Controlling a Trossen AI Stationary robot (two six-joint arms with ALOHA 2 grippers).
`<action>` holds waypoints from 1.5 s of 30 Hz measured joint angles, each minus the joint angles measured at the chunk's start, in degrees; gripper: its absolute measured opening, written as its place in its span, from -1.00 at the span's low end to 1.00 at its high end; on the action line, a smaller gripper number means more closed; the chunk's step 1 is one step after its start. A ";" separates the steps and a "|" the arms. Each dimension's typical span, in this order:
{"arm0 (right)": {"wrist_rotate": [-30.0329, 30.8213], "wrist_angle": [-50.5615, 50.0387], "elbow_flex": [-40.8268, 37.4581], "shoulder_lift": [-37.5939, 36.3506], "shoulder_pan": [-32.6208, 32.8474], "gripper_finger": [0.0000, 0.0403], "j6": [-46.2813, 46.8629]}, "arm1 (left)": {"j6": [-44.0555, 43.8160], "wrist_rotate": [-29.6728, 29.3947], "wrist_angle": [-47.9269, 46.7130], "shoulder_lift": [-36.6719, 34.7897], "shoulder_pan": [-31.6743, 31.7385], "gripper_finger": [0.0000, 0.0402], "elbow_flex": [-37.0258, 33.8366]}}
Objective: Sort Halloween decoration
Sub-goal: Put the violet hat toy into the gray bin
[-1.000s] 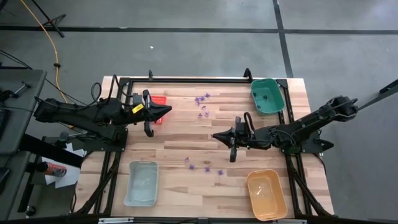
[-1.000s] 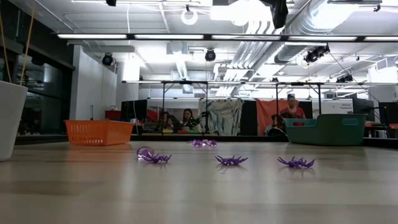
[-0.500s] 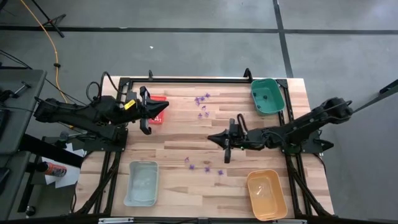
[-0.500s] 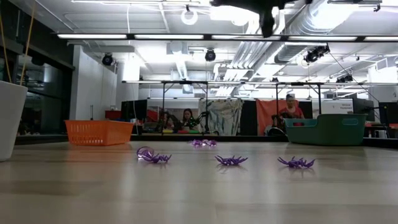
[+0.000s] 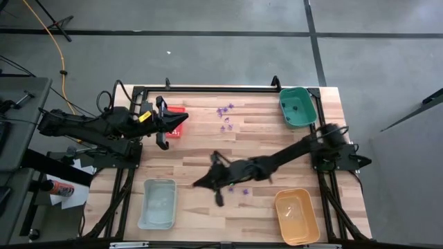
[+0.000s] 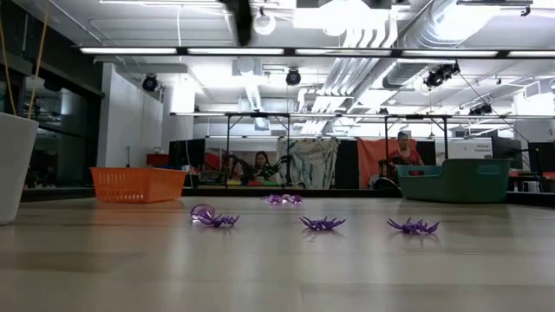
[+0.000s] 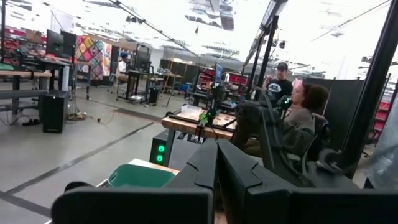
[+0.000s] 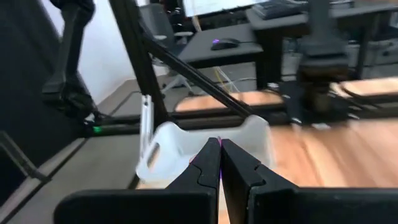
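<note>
Tiny purple Halloween decoration pieces lie on the wooden table in a far group (image 5: 225, 111) and a near group (image 5: 244, 191); the low view shows several (image 6: 323, 224). My right gripper (image 5: 196, 185) reaches across the table above the near group. It is shut, with a purple sliver at its tips (image 8: 217, 142), and the pale blue tray (image 8: 186, 146) lies just ahead. My left gripper (image 5: 187, 119) waits shut over the red tray (image 5: 177, 111), with nothing between its fingers (image 7: 217, 152). My right gripper pinches a small purple piece (image 8: 217, 142) between its two fingertips; only a sliver of it shows past the fingers. The fingers point nearly level toward the table's near left corner. The piece is carried clear of the table.
The pale blue tray (image 5: 145, 204) stands near left, the orange tray (image 5: 278, 207) near right, and the green tray (image 5: 284, 104) far right holds a few dark pieces. A black frame runs along the far edge (image 5: 221, 88). People sit in the room beyond (image 6: 405, 147).
My right gripper has swept fast from mid-table toward the near left, to a spot beside the pale blue tray, sinking a little and staying shut. My left gripper has tipped up slightly over the red tray. The pieces on the table have not moved.
</note>
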 joint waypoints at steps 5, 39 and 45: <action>-0.32 0.01 14.37 11.33 0.00 -1.00 0.00 | 0.00 0.02 0.00 0.00 -0.02 -1.00 0.00; -2.16 -13.77 45.23 33.34 -0.78 -0.20 6.05 | -1.49 0.07 0.02 0.00 -0.01 -1.00 0.00; -9.35 -30.87 45.23 25.94 -3.85 -0.07 -0.75 | -1.49 0.06 0.03 0.00 0.00 -1.00 0.00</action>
